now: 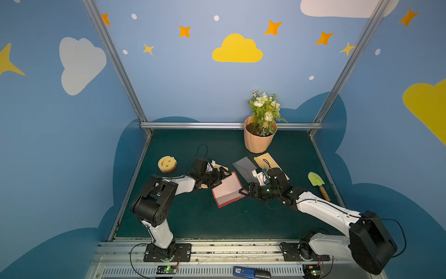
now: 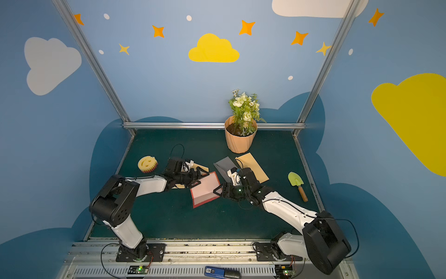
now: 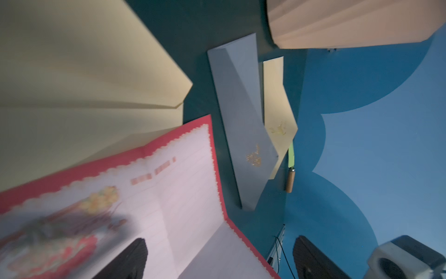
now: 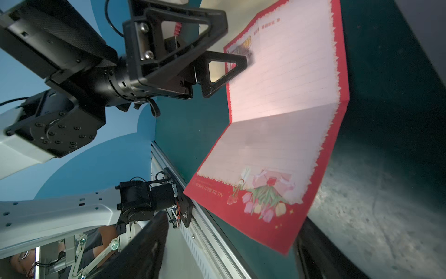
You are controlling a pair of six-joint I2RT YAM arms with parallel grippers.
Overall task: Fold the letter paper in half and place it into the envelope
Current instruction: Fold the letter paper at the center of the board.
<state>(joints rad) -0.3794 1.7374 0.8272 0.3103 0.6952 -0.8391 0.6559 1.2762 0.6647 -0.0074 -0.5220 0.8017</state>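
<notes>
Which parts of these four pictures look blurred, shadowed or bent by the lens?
Left wrist view: the letter paper blurs toward its printed corner, where a dark shadow falls. Right wrist view: its flowered end is fairly sharp, the lined half no sharper. In both top views the aluminium posts splay outward, a wide-lens effect.

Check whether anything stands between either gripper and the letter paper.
Nothing visible does. The left gripper and right gripper both sit open at the edges of the partly folded letter paper, with no object between.

letter paper [image 1: 228, 190] central, envelope [image 1: 245, 168] behind it, pot [image 1: 258, 139] beyond, sponge [image 1: 167, 164] left, trowel [image 1: 318, 182] right
</notes>
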